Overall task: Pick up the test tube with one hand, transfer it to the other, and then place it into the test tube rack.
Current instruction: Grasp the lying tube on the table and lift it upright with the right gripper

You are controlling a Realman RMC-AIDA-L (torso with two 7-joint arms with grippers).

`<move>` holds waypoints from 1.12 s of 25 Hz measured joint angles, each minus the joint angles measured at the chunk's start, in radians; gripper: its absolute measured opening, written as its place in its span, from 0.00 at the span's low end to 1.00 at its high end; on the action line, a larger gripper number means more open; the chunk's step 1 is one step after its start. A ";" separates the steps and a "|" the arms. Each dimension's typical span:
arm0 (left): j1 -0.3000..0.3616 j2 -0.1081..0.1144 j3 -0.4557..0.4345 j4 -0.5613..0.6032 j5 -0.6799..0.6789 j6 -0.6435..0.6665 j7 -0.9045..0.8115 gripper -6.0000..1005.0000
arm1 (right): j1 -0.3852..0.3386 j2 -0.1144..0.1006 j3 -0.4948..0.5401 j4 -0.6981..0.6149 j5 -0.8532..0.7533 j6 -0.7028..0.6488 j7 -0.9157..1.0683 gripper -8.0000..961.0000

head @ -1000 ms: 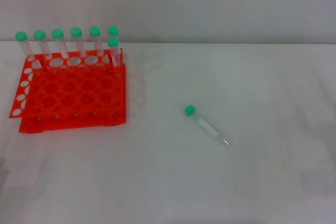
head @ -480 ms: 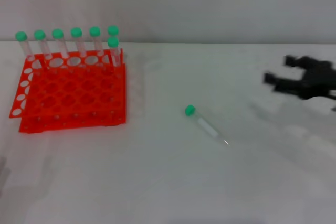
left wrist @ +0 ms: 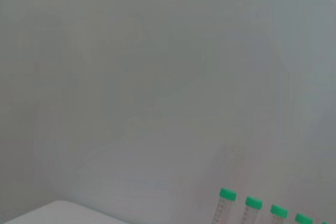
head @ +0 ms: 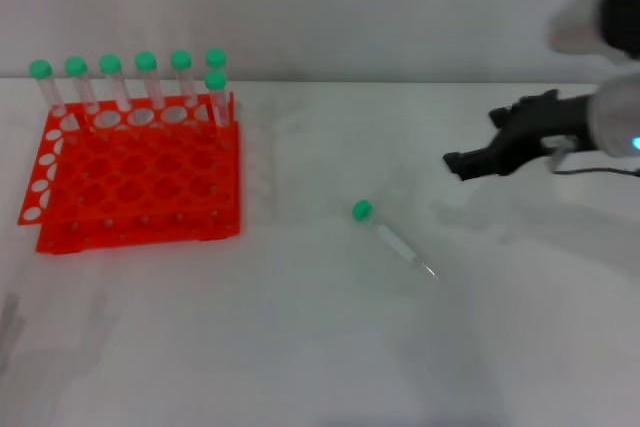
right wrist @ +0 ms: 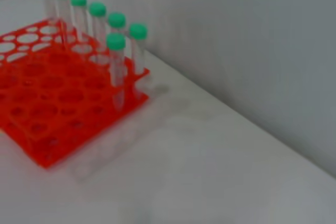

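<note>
The test tube rack (head: 130, 172) at the left of the frame is bright orange-red. Its standing tubes (head: 147, 82) are clear with green caps. The lying test tube (head: 393, 238) is clear, green-capped, with a whitish label. The tabletop (head: 300, 347) is white. The right gripper (head: 478, 160) is black.

Right arm (head: 612, 112): thick, pale cylinder, whitish-grey, with a small cyan light glowing near its edge. A darker band sits on the blurred upper segment. Black claw-shaped right gripper (head: 478, 160) at its end, matte, angular, with slim dark fingers (head: 462, 161). A thin dark cable trails beneath the wrist.
</note>
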 joint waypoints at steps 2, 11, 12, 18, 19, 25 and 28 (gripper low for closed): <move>-0.001 0.000 0.000 0.000 -0.001 0.000 0.000 0.89 | 0.051 -0.001 -0.055 -0.033 -0.083 0.063 0.155 0.89; -0.005 0.001 0.000 -0.009 0.000 0.011 0.000 0.89 | 0.270 0.012 -0.295 0.126 -0.177 0.151 0.429 0.89; -0.005 0.001 0.000 -0.010 0.000 0.012 0.000 0.89 | 0.286 0.013 -0.313 0.153 -0.174 0.147 0.437 0.89; -0.007 0.002 0.000 -0.011 0.000 0.012 0.001 0.89 | 0.359 0.014 -0.359 0.303 -0.160 0.113 0.478 0.89; -0.007 0.002 0.000 -0.011 0.000 0.013 0.001 0.89 | 0.365 0.014 -0.360 0.318 -0.156 0.108 0.481 0.89; -0.007 0.002 0.000 -0.011 0.000 0.013 0.001 0.89 | 0.378 0.014 -0.371 0.378 -0.138 0.078 0.488 0.89; -0.007 0.002 0.000 -0.011 0.000 0.013 0.001 0.89 | 0.384 0.014 -0.380 0.408 -0.127 0.062 0.490 0.89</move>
